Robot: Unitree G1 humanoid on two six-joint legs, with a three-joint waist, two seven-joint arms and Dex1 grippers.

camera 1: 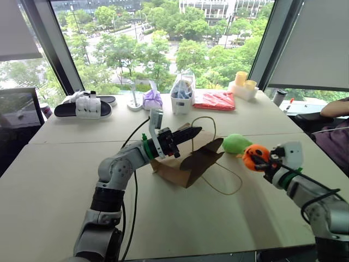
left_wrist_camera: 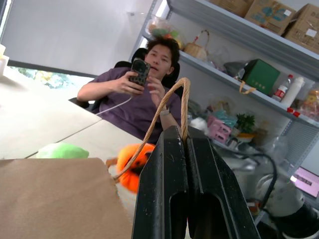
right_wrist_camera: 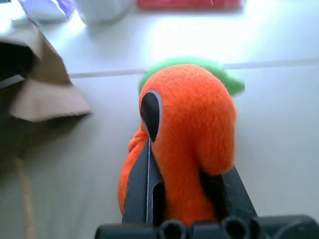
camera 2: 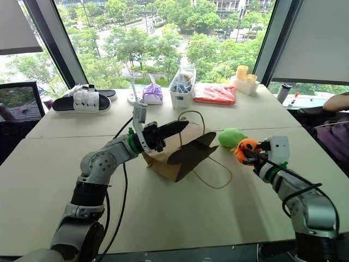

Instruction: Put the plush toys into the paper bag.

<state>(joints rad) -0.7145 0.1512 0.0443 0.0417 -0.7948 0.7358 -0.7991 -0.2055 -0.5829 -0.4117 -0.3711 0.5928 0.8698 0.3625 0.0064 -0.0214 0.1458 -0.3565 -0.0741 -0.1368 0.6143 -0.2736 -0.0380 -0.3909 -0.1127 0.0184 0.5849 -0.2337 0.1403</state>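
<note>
With the left end effector [camera 1: 188,132] pinching the paper bag's cord handle [left_wrist_camera: 172,107] and the right end effector [camera 1: 260,162] clamped on the orange plush toy [camera 1: 255,156], the next move is carrying it into the paper bag [camera 1: 188,161].

Orange toy [camera 1: 255,156] raised off the table, dark face showing. Green toy [camera 1: 235,143] lying just behind it. Brown paper bag [camera 1: 188,164] slumped left of both, mouth gaping.

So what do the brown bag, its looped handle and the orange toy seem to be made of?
Brown bag: matte kraft paper, by its stiff creased folds. Looped tan handle: probably twisted paper or fibre cord, showing spiral strands. Small orange toy: fuzzy plush fabric, bulging softly where the right tool squeezes it.
</note>
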